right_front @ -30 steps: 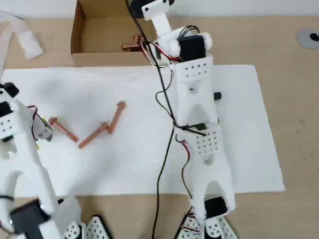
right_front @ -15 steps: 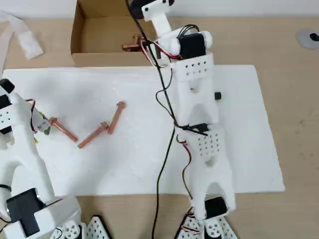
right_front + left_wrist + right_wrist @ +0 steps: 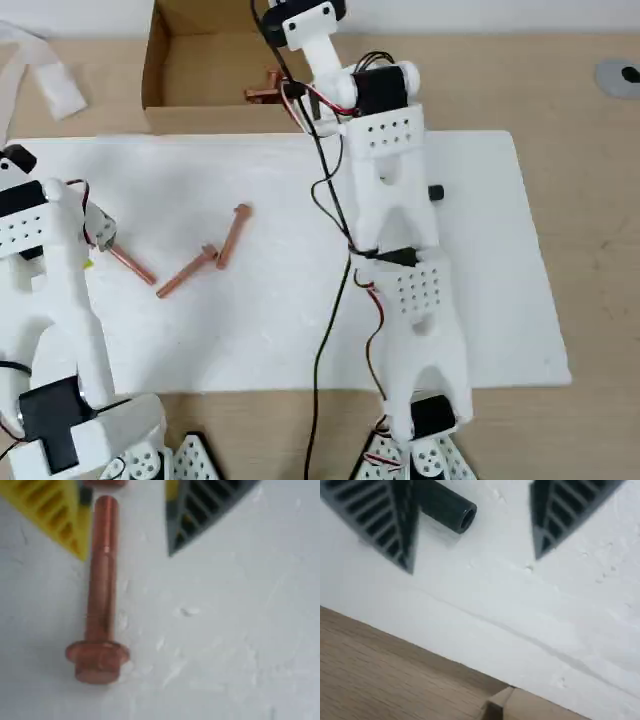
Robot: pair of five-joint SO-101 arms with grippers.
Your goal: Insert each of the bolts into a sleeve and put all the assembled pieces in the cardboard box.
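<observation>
Copper-coloured flanged metal bolt near white foam mat's left edge. The left gripper straddles it wide open and empty, but off-centre, so closing could roll it aside.

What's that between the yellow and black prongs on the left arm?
A copper bolt, flat on the white foam, its plain end beside the yellow finger; the left wrist view shows it.

The left arm stood at the near left, folded over at the elbow. The left gripper pointed down close to the counter, its 2 jaws spread apart, 1 yellow and 1 dark. The right arm lay stretched long toward the far side. The right gripper faced down, its 2 dark jaws wide apart.
</observation>
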